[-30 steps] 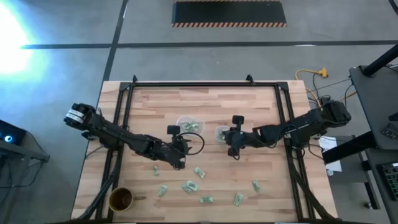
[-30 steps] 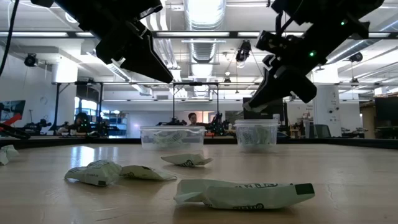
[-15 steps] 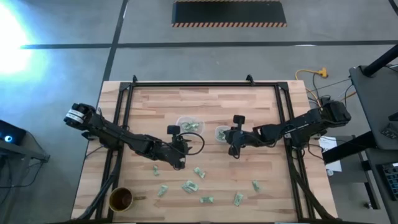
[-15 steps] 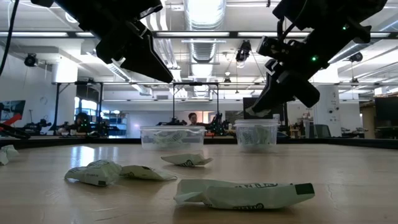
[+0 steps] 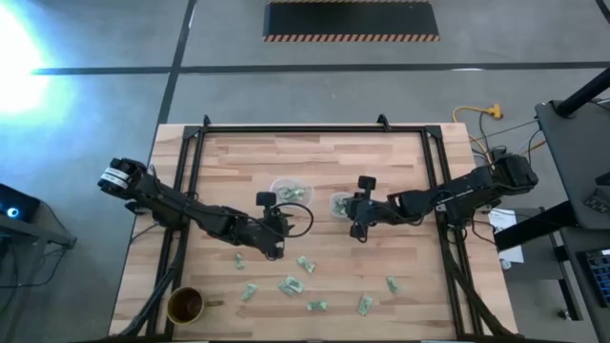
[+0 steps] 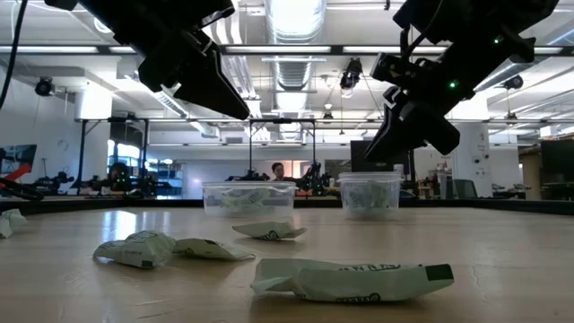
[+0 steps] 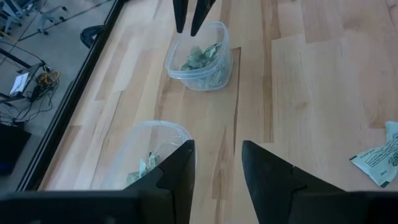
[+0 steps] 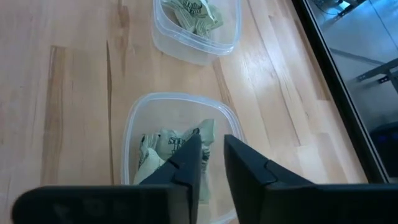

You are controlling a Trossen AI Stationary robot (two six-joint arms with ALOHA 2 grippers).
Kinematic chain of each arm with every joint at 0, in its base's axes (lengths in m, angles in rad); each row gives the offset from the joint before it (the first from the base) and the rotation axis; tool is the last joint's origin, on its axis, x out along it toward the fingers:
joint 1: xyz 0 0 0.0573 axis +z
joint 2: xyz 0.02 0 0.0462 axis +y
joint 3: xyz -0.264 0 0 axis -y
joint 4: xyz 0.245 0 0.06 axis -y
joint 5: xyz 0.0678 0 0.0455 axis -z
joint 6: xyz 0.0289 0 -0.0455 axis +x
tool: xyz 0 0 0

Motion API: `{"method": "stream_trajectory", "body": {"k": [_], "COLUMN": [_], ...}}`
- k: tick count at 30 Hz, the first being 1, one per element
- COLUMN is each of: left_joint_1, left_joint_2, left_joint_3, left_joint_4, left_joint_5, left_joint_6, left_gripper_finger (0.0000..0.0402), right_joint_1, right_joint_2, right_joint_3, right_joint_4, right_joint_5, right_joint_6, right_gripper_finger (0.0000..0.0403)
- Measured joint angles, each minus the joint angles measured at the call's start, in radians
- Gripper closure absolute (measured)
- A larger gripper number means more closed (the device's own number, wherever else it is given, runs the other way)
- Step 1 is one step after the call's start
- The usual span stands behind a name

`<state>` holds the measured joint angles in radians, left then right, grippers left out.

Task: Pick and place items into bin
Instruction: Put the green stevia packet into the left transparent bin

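Beyond the table (image 5: 229,152), a grey floor (image 5: 286,86) with a hazard-striped mat (image 5: 351,21); in the low view, a lit workshop hall. On pale wood planks, two clear tubs (image 5: 291,192) (image 5: 341,204) holding packets; more packets (image 5: 290,285) loose nearer the front. Right gripper (image 8: 212,163) over its tub, fingers slightly apart, empty. Left gripper (image 7: 217,168) apart, empty.

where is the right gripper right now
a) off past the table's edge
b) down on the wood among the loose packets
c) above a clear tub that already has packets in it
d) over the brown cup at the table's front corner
c: in the right wrist view the right gripper hangs directly above a clear tub holding pale green packets, its fingers slightly parted with nothing between them.
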<state>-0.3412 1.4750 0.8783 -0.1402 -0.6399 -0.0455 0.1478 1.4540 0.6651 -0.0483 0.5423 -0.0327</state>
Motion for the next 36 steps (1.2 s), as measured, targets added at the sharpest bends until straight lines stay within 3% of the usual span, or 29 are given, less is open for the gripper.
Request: {"method": "stream_trajectory", "body": {"k": [6,12,21,25,36], "left_joint_1": [-0.008,-0.066,-0.207,-0.260,-0.321], "left_joint_2": [-0.002,-0.022,-0.056,-0.056,-0.056], "left_joint_3": [0.001,0.024,0.082,0.091,0.067], "left_joint_4": [-0.023,-0.212,-0.594,-0.690,-0.716], "left_joint_5": [0.011,0.071,0.178,0.264,0.379], "left_joint_6": [0.000,-0.114,-0.515,-0.670,-0.827], "left_gripper_finger": [0.0285,0.0285,0.0285,0.0285,0.0285], "right_joint_1": [0.001,0.019,0.061,0.071,0.075], "right_joint_2": [-0.008,-0.042,-0.104,-0.120,-0.116], "right_joint_3": [0.000,0.000,0.000,0.000,-0.003], "right_joint_4": [-0.002,-0.022,-0.036,-0.036,-0.040], "right_joint_5": [0.000,-0.001,-0.031,-0.035,-0.061], "right_joint_6": [-0.009,-0.019,-0.019,-0.019,-0.011], "right_gripper_finger": [0.0310,0.0303,0.0319,0.0326,0.0326]}}
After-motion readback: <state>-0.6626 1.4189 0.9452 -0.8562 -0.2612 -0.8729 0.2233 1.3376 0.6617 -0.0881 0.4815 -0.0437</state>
